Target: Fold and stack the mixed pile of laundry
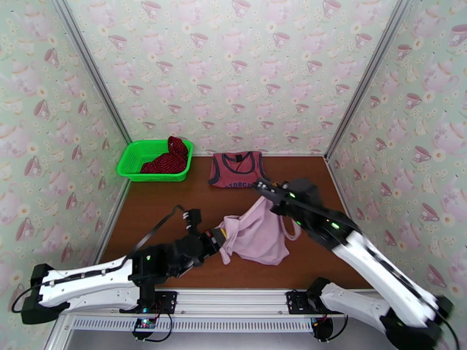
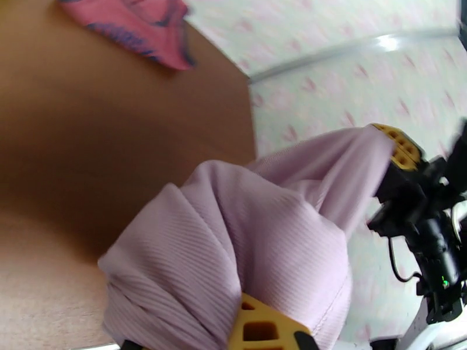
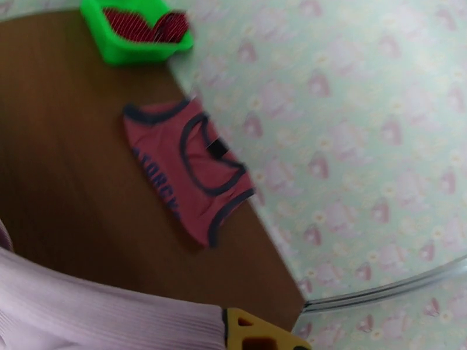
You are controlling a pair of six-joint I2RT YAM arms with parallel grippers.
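The pale mauve-pink piece (image 1: 260, 231) hangs stretched between both grippers over the front middle of the table. My left gripper (image 1: 220, 240) is shut on its bunched left end, and the ribbed cloth (image 2: 245, 240) wraps over a yellow fingertip (image 2: 262, 329). At the cloth's upper corner my right gripper (image 1: 261, 188) is shut, with mauve fabric (image 3: 87, 316) beside its yellow fingertip (image 3: 257, 335). The dusty-red tank top (image 1: 236, 169) lies folded at the back centre. The dark-red dotted cloth (image 1: 169, 158) sits crumpled in the basket.
A bright green mesh basket (image 1: 133, 161) stands in the back left corner. Bare brown table (image 1: 157, 205) lies between it and the left arm. Patterned walls close in on three sides, and the tank top (image 3: 190, 164) lies near the back wall.
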